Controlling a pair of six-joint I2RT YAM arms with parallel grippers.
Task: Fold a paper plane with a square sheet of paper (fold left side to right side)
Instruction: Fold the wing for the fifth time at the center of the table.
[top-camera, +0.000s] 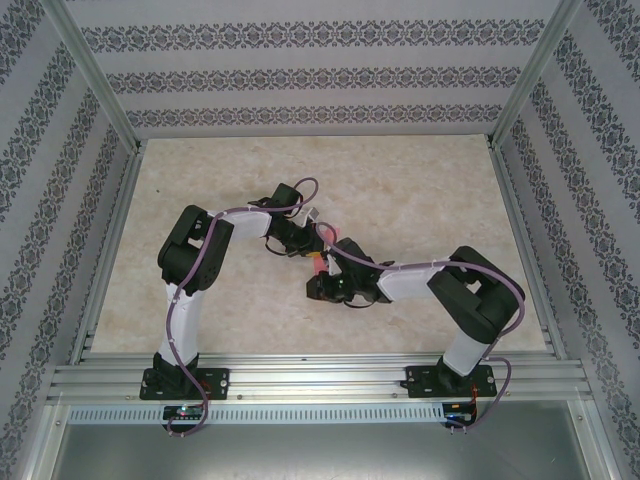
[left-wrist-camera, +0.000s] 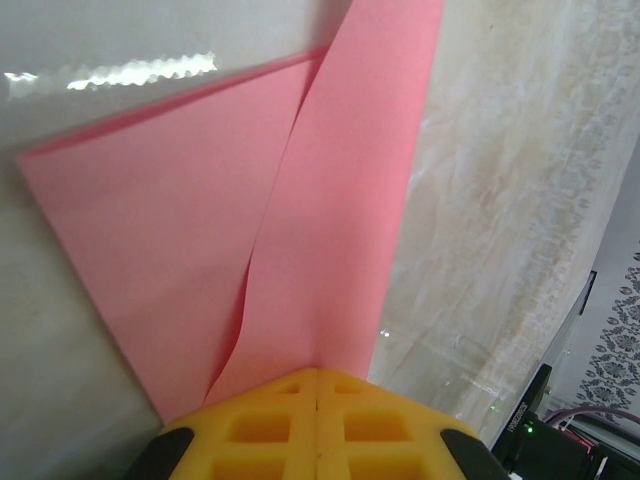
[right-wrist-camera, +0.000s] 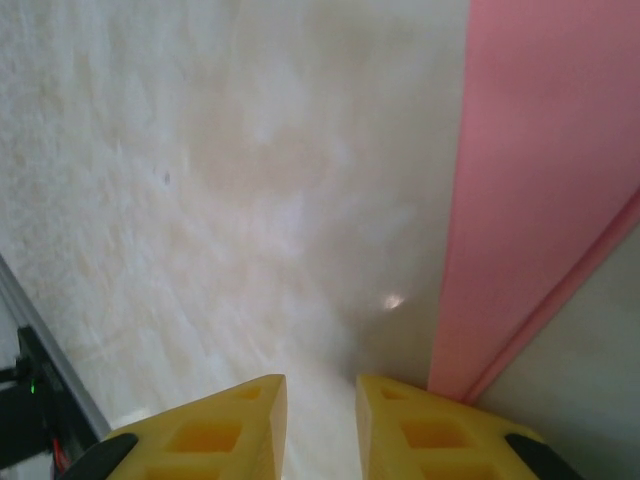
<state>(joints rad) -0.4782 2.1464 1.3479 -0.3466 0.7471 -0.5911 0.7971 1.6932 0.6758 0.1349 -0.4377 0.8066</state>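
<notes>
Looking from above, the square sheet of paper (top-camera: 319, 264) is glimpsed between both wrists. At the left wrist, the left gripper (left-wrist-camera: 317, 376) is shut and pressing on the sheet's folded-over flap: the left-to-right fold is judged under way. At the right wrist, the right gripper (right-wrist-camera: 320, 388) is parted and empty, just beside the sheet's edge. Next, the flap must be creased.
</notes>
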